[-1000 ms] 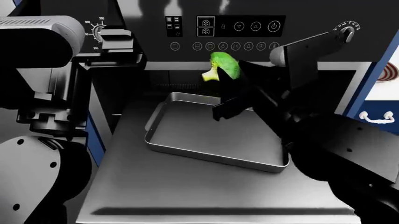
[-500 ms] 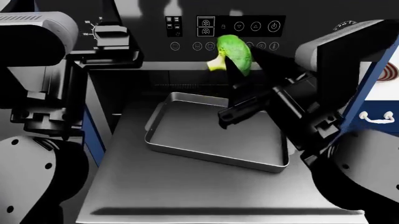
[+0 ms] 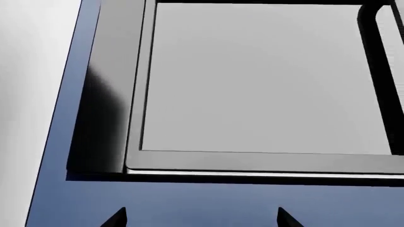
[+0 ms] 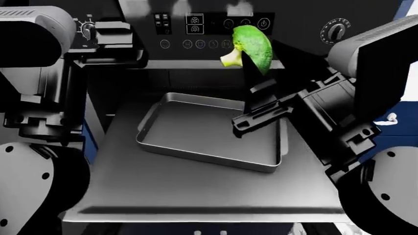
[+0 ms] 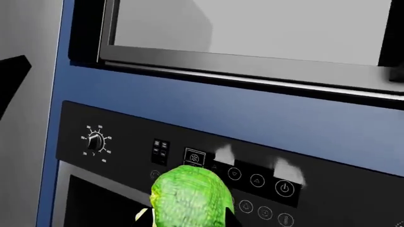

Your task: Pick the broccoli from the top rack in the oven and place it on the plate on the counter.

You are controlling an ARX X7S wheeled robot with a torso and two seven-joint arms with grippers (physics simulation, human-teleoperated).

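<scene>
The oven [image 4: 216, 29] fills the head view, its control panel [image 5: 189, 156] running across the back. Below the panel the top rack [image 4: 196, 191] is pulled out, and the empty baking tray [image 4: 209, 132] sits on it. Over the last second the right arm has risen away from the tray, and the view has shifted too. The right end effector [image 4: 251, 73] is clamped on the broccoli [image 4: 251, 46], which now hangs in front of the panel, well above the tray. So the pick looks done; the carry to the plate is what remains.

The plate doesn't show now, and only a sliver of the counter does. The left end effector [image 3: 198, 217] shows only as two dark tips set apart, holding nothing. In the right wrist view the broccoli [image 5: 189, 201] is cut off at the frame edge, hiding the grip.
</scene>
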